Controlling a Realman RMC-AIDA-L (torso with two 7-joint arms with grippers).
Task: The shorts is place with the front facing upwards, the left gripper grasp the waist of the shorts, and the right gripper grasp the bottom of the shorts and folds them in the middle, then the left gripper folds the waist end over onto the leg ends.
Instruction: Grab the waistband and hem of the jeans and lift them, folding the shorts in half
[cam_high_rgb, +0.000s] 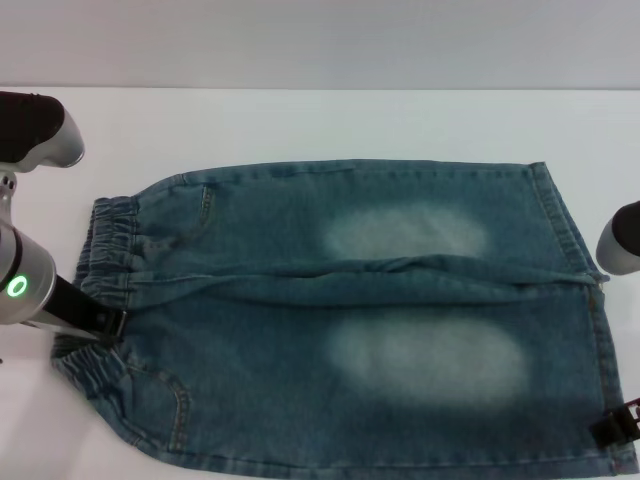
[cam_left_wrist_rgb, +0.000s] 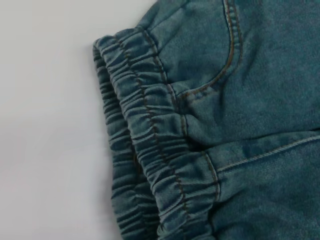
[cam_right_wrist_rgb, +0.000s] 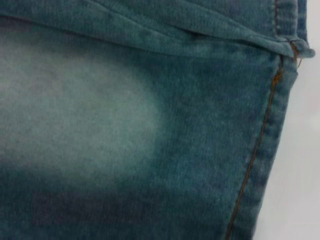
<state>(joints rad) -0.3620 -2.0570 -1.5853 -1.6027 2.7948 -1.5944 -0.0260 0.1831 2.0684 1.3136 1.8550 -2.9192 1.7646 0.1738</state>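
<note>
The blue-green denim shorts lie flat on the white table, with two pale thigh patches facing up. The waist of the shorts is the ruffled elastic band at the left end, and it fills the left wrist view beside a curved pocket seam. The bottom of the shorts is the straight stitched hem at the right end, also seen in the right wrist view. My left gripper sits low at the near part of the waistband. My right gripper is at the near corner of the leg hem.
The white table extends behind the shorts to a back edge. A section of my left arm hangs over the far left. A section of my right arm shows at the right edge by the hem.
</note>
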